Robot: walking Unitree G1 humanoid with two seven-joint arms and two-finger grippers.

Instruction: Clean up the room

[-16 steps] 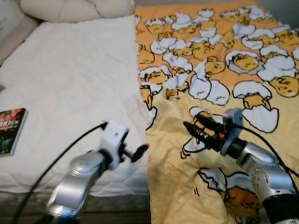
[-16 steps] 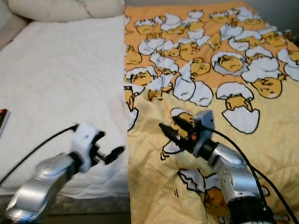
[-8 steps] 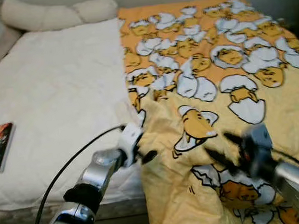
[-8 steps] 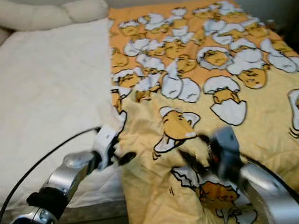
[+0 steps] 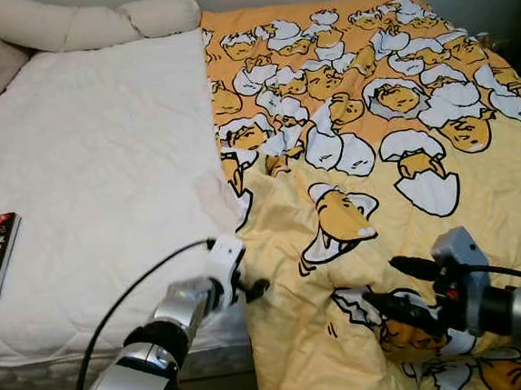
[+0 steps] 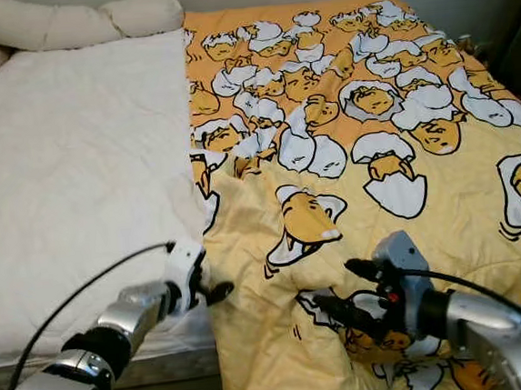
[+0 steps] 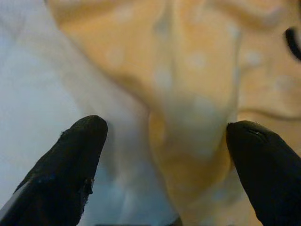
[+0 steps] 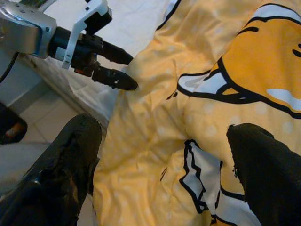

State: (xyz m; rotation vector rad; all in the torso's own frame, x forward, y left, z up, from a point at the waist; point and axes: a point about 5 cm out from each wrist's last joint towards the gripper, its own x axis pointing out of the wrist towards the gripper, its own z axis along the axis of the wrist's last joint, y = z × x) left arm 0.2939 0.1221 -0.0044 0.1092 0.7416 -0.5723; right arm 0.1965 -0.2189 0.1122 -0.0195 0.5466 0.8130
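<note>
The 2 head views look forward and down from the foot of the bed (image 5: 85,174). The left wrist view sits very near the yellow blanket (image 7: 188,70) edge; the right wrist view, farther back, shares that edge.

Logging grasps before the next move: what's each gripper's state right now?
Left gripper: open, fingers either side of the blanket edge.
Right gripper: open, above the blanket, holding nothing.

White bolster pillow (image 5: 90,23), tiled floor (image 8: 42,106)
</note>
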